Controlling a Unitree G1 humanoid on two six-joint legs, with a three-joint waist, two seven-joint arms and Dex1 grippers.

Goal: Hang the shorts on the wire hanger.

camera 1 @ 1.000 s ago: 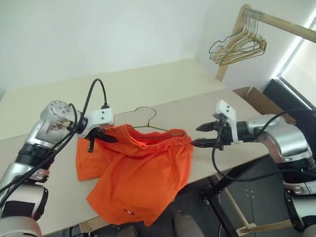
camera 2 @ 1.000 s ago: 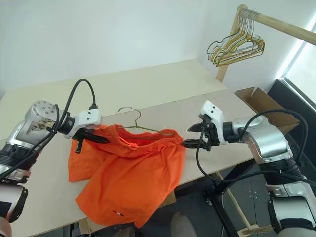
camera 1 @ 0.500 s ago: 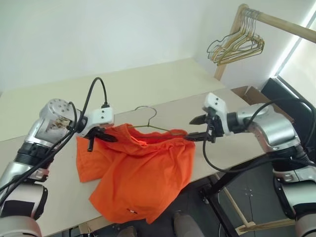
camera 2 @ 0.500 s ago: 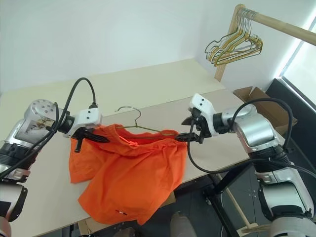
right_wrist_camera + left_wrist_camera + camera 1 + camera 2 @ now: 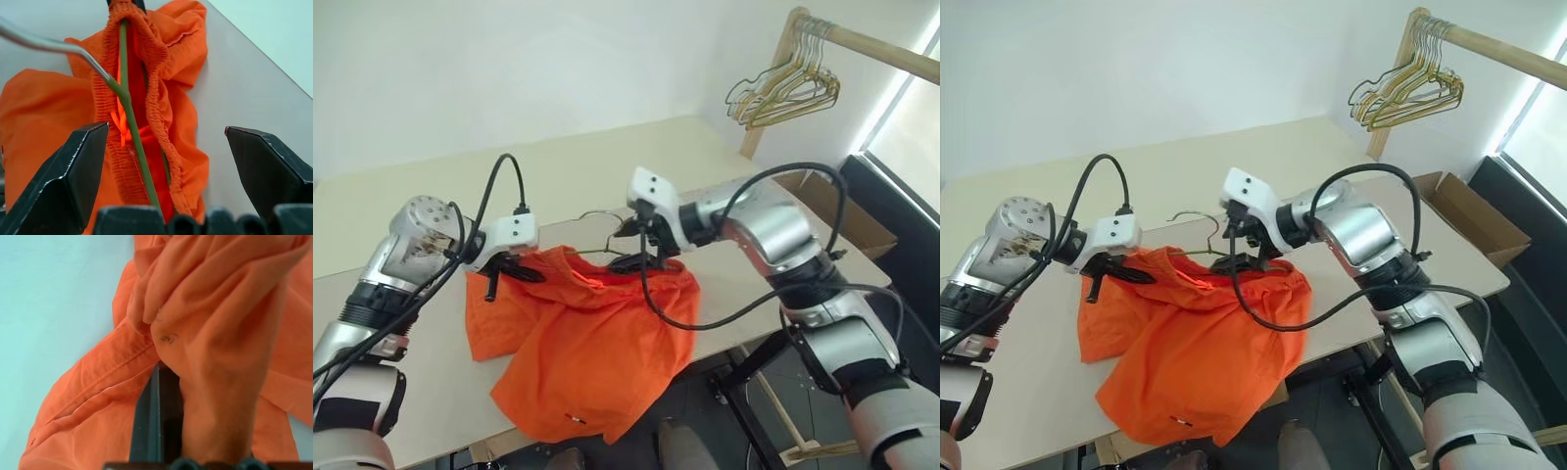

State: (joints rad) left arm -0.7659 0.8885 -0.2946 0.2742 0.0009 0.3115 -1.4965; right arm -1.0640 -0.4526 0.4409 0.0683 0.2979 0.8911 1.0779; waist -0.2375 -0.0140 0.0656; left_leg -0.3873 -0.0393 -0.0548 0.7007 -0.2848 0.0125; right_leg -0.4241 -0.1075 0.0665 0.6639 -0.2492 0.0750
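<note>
Bunched gold and dark hangers [image 5: 783, 93] dangle from a wooden rail [image 5: 862, 41] far right; a cardboard box [image 5: 847, 211] sits beyond the pale table [image 5: 431, 392]. Bright orange shorts [image 5: 582, 343] drape over its near edge, gathered waistband threaded on the thin wire hanger [image 5: 602, 233]. The left gripper [image 5: 509, 274] pinches the cloth; the right gripper [image 5: 636, 245] spreads wide around the hanger.

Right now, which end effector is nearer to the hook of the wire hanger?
Right. The right end effector hangs open just beside the wire hanger hook; the left end effector grips the shorts farther away.
</note>
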